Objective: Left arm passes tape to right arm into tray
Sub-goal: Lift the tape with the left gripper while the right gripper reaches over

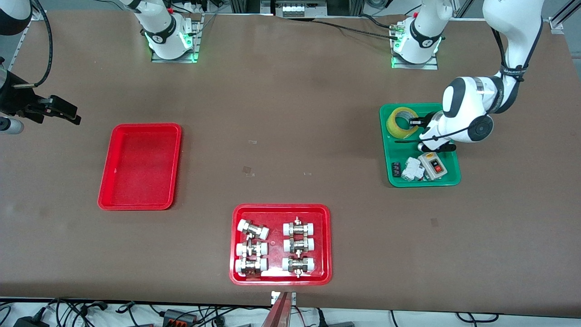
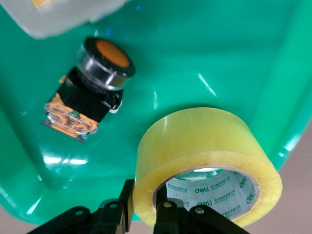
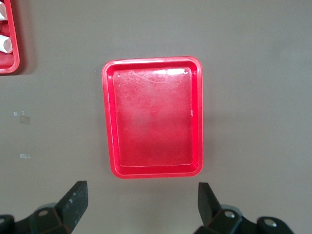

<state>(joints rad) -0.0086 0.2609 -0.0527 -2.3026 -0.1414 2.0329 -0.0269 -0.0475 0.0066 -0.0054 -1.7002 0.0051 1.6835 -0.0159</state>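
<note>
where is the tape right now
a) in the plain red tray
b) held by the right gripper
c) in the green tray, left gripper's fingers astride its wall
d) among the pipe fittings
c: the tape sits in the green tray, and the left gripper has one finger inside the core and one outside the roll's wall.

Left gripper (image 2: 144,214) cut off below.

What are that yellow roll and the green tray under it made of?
The tape looks like glossy translucent yellow plastic film wound on a printed white core, probably card. The green tray seems to be smooth molded plastic, judging by its bright highlights and rounded walls.
</note>
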